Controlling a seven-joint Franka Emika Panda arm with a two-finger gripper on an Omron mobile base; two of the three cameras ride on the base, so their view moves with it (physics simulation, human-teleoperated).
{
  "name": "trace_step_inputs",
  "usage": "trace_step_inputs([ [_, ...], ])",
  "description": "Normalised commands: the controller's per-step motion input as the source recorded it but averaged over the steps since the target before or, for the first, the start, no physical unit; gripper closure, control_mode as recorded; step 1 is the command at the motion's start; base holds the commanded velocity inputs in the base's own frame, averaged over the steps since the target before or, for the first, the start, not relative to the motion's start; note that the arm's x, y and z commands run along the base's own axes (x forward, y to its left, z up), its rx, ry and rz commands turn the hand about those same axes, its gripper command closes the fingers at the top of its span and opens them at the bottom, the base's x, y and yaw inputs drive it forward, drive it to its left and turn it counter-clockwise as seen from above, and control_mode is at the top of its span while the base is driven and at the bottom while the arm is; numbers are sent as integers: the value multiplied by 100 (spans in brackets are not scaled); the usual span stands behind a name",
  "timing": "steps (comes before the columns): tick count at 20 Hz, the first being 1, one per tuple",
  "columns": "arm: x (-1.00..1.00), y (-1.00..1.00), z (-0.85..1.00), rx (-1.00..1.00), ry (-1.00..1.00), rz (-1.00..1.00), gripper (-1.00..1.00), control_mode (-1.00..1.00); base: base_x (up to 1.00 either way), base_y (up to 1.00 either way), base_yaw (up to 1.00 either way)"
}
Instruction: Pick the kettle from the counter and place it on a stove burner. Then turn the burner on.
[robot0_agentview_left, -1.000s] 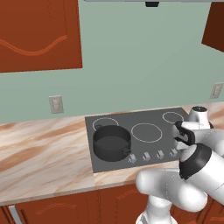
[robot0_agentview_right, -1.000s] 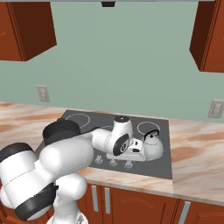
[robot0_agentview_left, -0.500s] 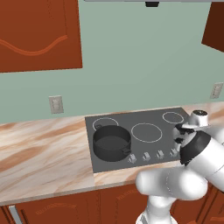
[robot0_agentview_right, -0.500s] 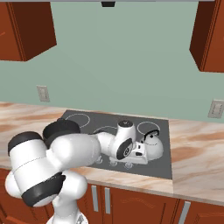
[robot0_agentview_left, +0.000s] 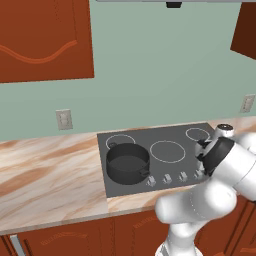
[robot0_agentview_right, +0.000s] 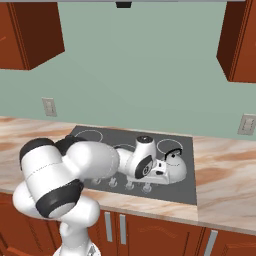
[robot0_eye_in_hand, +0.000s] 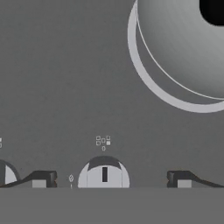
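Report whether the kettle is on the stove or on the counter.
On the stove: the kettle sits upright on the cooktop's front right burner ring, behind the knob row.

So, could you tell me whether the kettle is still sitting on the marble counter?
No, the kettle stands on the dark stove, over a white burner ring at its right end, with the open gripper apart from it.

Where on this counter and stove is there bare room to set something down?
Bare: the counter left of the stove, the middle ring, and the counter right of the stove. Crowded: pot front left, kettle and gripper by the knobs.
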Motion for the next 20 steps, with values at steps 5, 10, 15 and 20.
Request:
trace_step_inputs([
  [5, 0, 0, -25, 3, 0, 0, -100, -100, 0, 0, 0],
  [10, 0, 0, -22, 9, 0, 0, -100, -100, 0, 0, 0],
  [15, 0, 0, 0, 0, 0, 0, 100, -100, 0, 0, 0],
  [20, 0, 0, 0, 0, 0, 0, 100, -100, 0, 0, 0],
])
